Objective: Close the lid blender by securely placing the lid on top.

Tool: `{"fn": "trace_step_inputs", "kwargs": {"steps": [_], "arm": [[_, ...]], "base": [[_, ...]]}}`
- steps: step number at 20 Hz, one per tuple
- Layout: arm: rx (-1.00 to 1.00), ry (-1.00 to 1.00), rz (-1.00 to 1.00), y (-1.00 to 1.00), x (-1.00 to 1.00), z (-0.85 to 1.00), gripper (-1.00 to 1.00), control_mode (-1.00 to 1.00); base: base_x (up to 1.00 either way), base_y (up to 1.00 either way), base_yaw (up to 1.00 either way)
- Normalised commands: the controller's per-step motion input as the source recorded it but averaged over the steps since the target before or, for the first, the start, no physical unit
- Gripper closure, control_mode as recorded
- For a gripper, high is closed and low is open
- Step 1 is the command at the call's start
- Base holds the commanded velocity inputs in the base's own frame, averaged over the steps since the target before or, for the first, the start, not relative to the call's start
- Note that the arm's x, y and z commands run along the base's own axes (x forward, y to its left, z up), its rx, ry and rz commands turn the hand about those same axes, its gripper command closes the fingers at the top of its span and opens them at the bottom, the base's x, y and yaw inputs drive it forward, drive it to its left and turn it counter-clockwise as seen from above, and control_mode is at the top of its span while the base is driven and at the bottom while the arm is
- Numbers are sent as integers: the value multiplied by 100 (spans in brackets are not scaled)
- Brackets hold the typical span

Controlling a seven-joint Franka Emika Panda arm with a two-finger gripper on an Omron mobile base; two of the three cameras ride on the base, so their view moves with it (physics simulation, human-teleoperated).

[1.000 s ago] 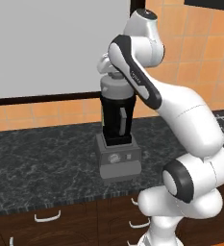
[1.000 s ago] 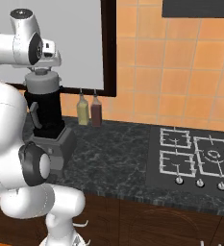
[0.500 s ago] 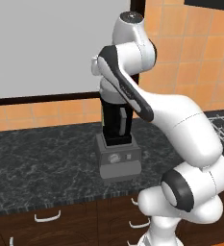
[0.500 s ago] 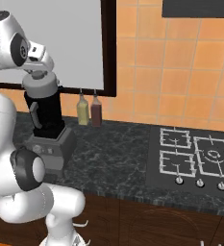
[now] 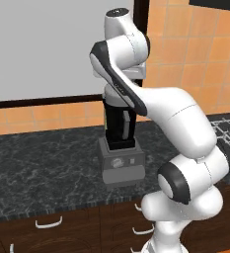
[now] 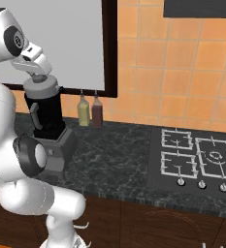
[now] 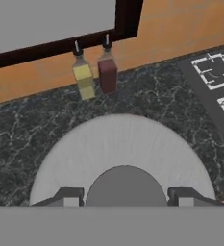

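Jaws clamped either side of knob; gripper [image 7: 125, 198] holding lid [image 6: 41, 88], seated on blender [image 6: 47, 127] jar near counter [image 6: 114, 155] front edge. Risk judged: tilted seating if released early; jar tipped if pushed sideways.

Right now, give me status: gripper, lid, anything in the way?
Gripper straddles the lid's knob, grip unclear. Lid sits on top of the blender. Two bottles stand behind, clear of the work.
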Motion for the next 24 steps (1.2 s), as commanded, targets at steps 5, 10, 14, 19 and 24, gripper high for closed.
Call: {"fn": "trace_step_inputs", "kwargs": {"steps": [5, 10, 14, 19, 24], "arm": [[0, 15, -16, 0, -12, -18, 100, -100], [2, -2, 0, 0, -9, -5, -100, -100], [-4, -21, 0, 7, -45, 19, -100, -100], [-9, -29, 0, 3, -77, 1, -100, -100], [-29, -23, 4, 82, -100, -63, -100, -100]], "base": [[0, 0, 0], [0, 0, 0], [0, 0, 0], [0, 0, 0], [0, 0, 0]]}}
